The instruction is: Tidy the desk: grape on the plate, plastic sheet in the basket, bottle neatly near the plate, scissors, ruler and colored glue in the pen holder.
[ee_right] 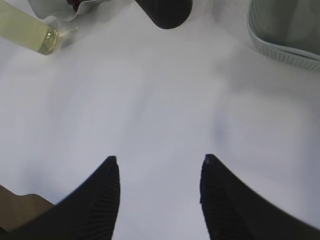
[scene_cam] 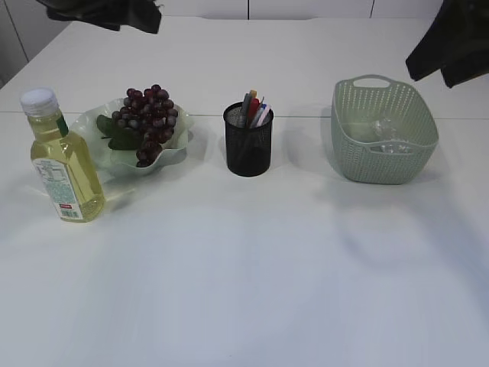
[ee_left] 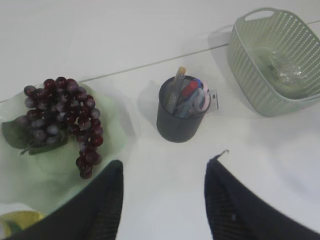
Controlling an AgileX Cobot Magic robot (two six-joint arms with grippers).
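Four containers or vessels stand in a rough row across the white table (scene_cam: 244, 290): one bottle (scene_cam: 61, 164) of yellow liquid with a white cap upright at the near left, one pale green plate (scene_cam: 179, 141) just behind and right of it, one black mesh pen holder (scene_cam: 248, 141) in the middle, and one green basket (scene_cam: 384, 130) at the right. One bunch of dark grape (scene_cam: 149, 118) lies on the plate with a green leaf. The pen holder carries several coloured items, crowded too closely to count or name with certainty. One crumpled clear plastic sheet (ee_left: 284, 69) lies inside the basket. Two grippers show: the left gripper (ee_left: 162, 192) hangs above the table near the plate and pen holder, jaws spread wide and empty; the right gripper (ee_right: 157, 192) hangs over bare table, jaws likewise wide and empty.
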